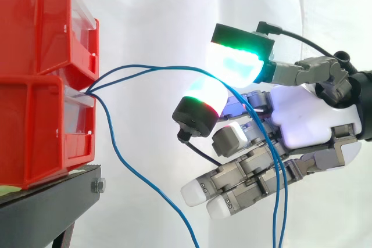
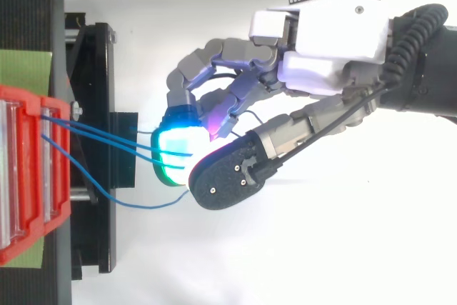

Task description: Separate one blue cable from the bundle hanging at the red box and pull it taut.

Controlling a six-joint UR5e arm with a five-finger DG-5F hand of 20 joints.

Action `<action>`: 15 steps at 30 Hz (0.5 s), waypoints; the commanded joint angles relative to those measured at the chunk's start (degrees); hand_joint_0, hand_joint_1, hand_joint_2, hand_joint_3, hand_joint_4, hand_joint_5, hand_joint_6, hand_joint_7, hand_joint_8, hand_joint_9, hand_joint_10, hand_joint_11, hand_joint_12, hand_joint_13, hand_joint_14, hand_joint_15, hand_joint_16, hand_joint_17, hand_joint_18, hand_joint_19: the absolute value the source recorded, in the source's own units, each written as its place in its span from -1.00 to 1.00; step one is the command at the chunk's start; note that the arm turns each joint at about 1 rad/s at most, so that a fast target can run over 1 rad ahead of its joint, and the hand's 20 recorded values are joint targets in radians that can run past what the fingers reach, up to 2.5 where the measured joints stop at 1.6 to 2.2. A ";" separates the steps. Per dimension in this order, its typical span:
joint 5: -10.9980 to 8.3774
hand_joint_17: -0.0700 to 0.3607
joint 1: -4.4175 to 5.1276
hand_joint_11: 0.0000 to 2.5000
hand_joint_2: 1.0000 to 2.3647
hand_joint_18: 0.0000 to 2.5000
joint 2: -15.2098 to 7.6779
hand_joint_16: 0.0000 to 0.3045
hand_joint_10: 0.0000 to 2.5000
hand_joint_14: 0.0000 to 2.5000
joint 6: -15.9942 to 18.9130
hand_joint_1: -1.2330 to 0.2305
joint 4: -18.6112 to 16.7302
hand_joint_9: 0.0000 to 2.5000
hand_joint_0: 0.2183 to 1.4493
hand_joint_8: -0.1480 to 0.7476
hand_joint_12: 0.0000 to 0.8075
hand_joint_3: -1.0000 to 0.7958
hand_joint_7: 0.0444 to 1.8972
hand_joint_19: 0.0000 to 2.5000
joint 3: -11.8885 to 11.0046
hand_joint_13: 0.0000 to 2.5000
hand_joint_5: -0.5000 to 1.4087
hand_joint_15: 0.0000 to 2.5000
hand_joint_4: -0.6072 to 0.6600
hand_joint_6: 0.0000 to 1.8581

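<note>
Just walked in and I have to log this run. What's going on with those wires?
A robot hand pinches the blue cables between two glowing fingertips, a short way out from the red boxes on the black stand. Two strands run from the boxes to the pinch in a slight arc, not taut, so a single one is not yet separated. A loose strand hangs down below them.

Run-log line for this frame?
phase: grasp | hand: fingers pinch two blue cables | third cable: hangs slack from red bins | taut: not yet
</note>
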State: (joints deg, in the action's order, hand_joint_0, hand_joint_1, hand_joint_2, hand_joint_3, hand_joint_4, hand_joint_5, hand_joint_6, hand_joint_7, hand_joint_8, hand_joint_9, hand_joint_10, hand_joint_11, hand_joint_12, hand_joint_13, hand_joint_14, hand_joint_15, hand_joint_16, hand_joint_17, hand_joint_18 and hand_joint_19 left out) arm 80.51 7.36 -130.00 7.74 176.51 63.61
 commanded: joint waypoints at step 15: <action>0.00 -0.13 -0.07 -0.33 -1.00 -0.69 -0.08 -0.66 -0.99 -0.99 0.00 -0.71 -0.02 -0.26 -0.26 -0.35 -0.15 -0.44 0.08 -0.84 0.02 -0.62 -0.64 -0.77 -0.43 -0.01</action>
State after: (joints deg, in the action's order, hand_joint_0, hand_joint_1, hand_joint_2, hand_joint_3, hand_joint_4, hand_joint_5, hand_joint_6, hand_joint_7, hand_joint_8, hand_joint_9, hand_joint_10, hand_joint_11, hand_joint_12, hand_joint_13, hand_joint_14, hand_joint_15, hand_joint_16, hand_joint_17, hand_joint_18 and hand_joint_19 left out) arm 80.51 7.32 -130.01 7.74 176.48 63.63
